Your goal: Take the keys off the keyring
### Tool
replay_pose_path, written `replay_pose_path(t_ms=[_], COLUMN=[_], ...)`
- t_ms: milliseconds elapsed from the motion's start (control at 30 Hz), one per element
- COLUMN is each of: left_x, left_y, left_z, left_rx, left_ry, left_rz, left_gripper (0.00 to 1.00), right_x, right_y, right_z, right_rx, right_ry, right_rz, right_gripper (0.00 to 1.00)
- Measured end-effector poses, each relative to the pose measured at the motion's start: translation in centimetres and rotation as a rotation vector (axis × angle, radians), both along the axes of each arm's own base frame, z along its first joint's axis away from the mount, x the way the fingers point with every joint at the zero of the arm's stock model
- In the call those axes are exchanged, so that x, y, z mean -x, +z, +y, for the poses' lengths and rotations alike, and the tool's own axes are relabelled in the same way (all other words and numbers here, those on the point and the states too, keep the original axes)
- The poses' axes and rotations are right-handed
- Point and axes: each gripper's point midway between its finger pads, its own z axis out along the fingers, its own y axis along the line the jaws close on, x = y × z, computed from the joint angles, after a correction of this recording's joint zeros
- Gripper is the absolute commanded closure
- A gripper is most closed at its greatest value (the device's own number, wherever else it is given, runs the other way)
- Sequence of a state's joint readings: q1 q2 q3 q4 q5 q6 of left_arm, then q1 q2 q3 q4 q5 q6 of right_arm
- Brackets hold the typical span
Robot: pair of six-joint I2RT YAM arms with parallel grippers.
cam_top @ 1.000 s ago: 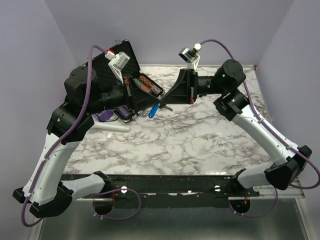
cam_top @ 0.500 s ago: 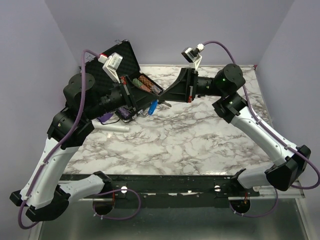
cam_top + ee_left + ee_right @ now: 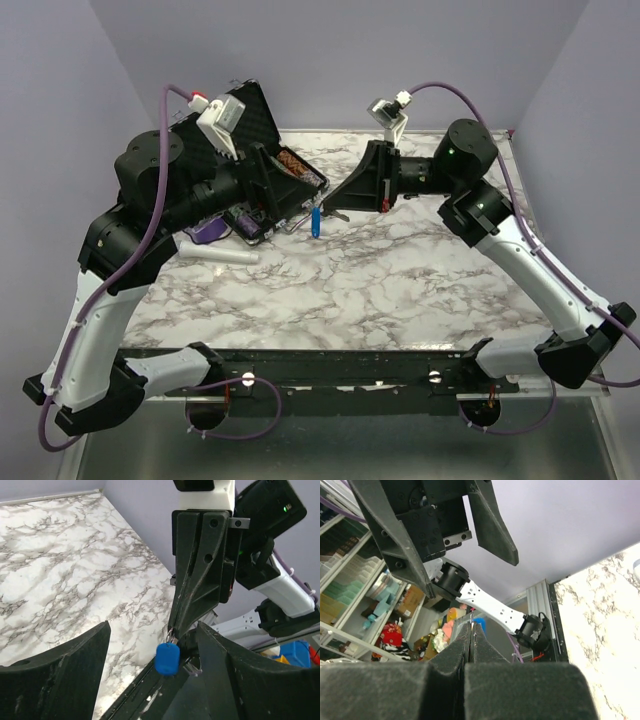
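The keyring's blue tag [image 3: 316, 221] hangs from the tips of my right gripper [image 3: 324, 208] above the back of the marble table. That gripper is shut on the thin metal ring [image 3: 171, 634], with the tag [image 3: 167, 658] dangling just below. My left gripper [image 3: 152, 630] is open, its two fingers standing either side of the tag without touching it. In the right wrist view the right gripper [image 3: 471, 626] pinches a sliver of metal, and a bit of blue tag [image 3: 479, 622] shows past the tips. I cannot make out separate keys.
An open black case [image 3: 262, 112] with poker chips [image 3: 297, 169] stands at the back left, behind the left gripper. A purple item [image 3: 209, 233] and a white cylinder [image 3: 222, 256] lie on the table [image 3: 400, 290] at the left.
My left gripper has opened and let go of the blue tag, and its arm has drawn back to the left. The tag now hangs straight down from the right gripper.
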State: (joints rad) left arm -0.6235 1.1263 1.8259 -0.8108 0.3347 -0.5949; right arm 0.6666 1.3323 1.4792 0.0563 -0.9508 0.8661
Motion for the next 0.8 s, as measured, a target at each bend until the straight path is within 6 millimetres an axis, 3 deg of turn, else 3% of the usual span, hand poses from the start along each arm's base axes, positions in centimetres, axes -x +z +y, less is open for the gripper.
replay_pose_path(t_ms=[167,333,500,800], left_x=[0.9,1.4,1.9,3.0], left_y=[-0.6,-2.9,-4.3,-4.4], left_z=[-0.9,-2.5,-2.8,-2.4], left_rx=[-0.041,-0.097,-0.136,-0.168], left_ry=[-0.106,-0.238,-0.296,-0.339], left_rz=[-0.035,0.003,0.024,0.007], left_gripper=[0.41,0.50,0.62,0.65], right_x=[0.5,1.2,1.6,1.8], right_y=[-1.6,-2.6,-3.5,-3.6], right_z=[-0.3,-0.5,-0.6,-0.5], right_rx=[0.071,0.109,0.123,0.107], right_ry=[0.026,0.061,0.092,0.112], right_rz=[0.003,0.027,0.051,0.076], right_gripper=[0.99,0.99,0.99,0.99])
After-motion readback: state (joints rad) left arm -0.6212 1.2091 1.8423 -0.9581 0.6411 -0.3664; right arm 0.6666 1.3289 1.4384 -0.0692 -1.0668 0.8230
